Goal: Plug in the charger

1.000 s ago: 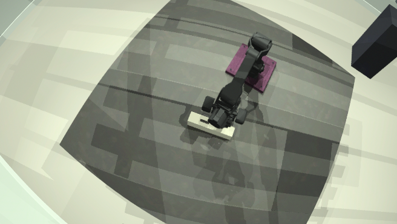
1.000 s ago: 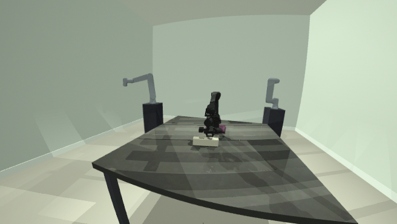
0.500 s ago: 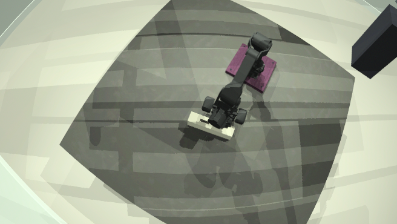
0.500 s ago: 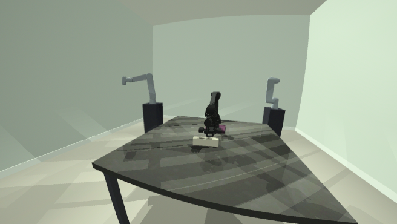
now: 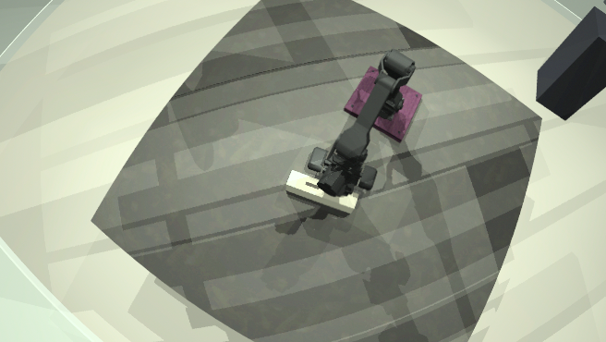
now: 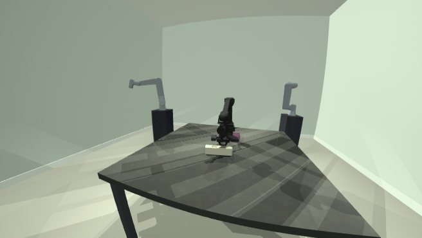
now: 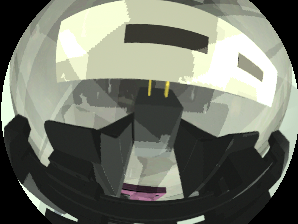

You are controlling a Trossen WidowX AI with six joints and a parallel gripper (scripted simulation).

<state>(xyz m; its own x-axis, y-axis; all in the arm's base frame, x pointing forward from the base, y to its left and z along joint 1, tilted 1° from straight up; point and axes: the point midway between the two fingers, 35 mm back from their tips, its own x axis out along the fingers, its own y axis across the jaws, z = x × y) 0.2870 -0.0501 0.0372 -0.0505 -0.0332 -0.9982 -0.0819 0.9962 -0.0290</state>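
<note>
The cream power strip lies on the dark table under the arm. In the wrist view its left outlet is a long dark slot straight ahead, and a second slot lies to the right. My gripper is shut on the dark charger. Its two yellow prongs point at the strip, just below the left slot and short of it. In the top and exterior views the gripper hangs over the middle of the strip and hides the charger.
The arm stands on a purple base plate behind the strip. Two grey arms on dark pedestals stand beyond the far table corners. The table edge curves at the front.
</note>
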